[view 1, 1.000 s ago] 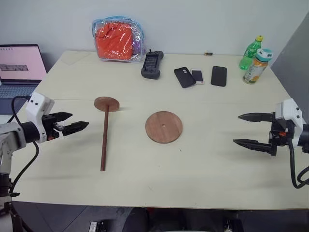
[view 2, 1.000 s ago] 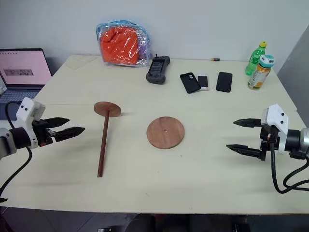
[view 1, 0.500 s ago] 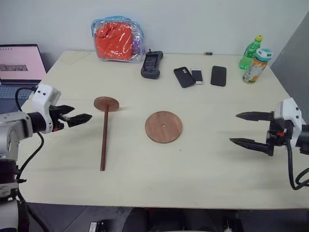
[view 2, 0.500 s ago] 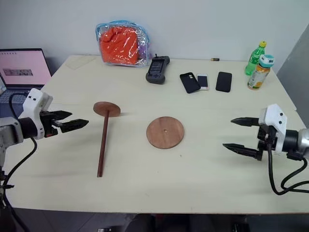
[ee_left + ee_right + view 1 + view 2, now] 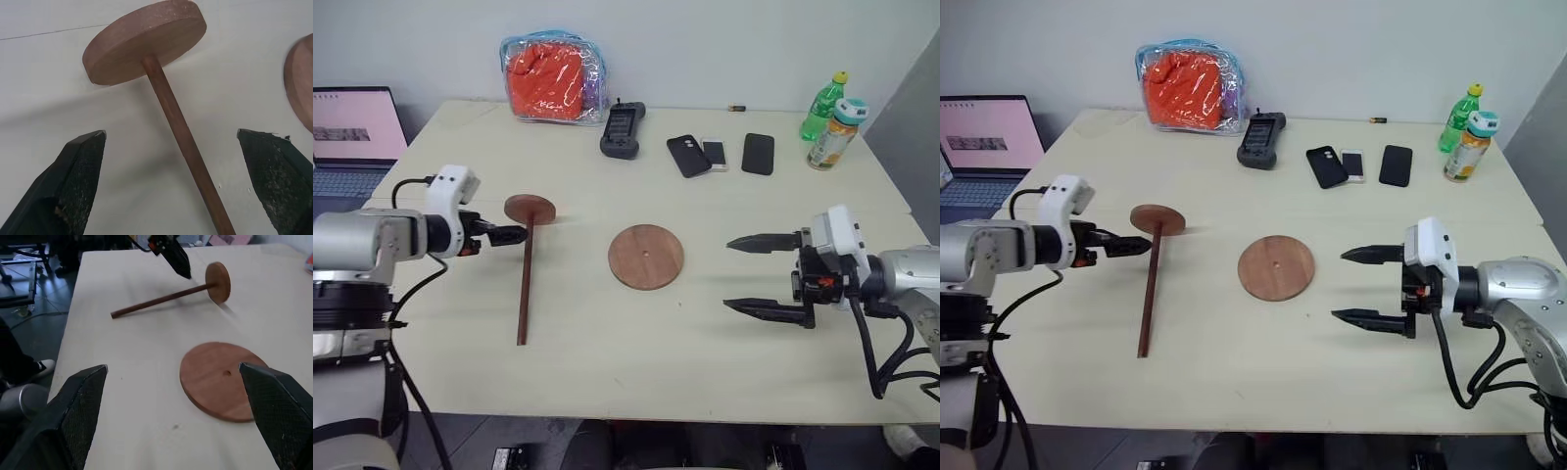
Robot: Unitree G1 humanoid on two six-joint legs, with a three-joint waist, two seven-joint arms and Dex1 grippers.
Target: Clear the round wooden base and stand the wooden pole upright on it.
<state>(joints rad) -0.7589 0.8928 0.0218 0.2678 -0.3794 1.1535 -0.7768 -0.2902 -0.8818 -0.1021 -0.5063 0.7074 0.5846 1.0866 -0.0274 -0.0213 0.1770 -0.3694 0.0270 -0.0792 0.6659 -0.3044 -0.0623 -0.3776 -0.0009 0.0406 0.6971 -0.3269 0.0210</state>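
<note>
I'm working in what looks like an office or small lab room: a plain pale table [image 5: 724,362] against a bare white wall [image 5: 705,39]. At ten o'clock an open laptop [image 5: 352,132] sits beside it. Along the far edge lie three phones [image 5: 715,155], a handheld controller [image 5: 622,129], two bottles [image 5: 829,122] at two o'clock, and a clear pouch [image 5: 551,80] at eleven.

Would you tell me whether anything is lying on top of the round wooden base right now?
Nothing lies on the round wooden base; its top is bare, with only the small centre hole showing. What is under the disc is covered and cannot be seen.
</note>
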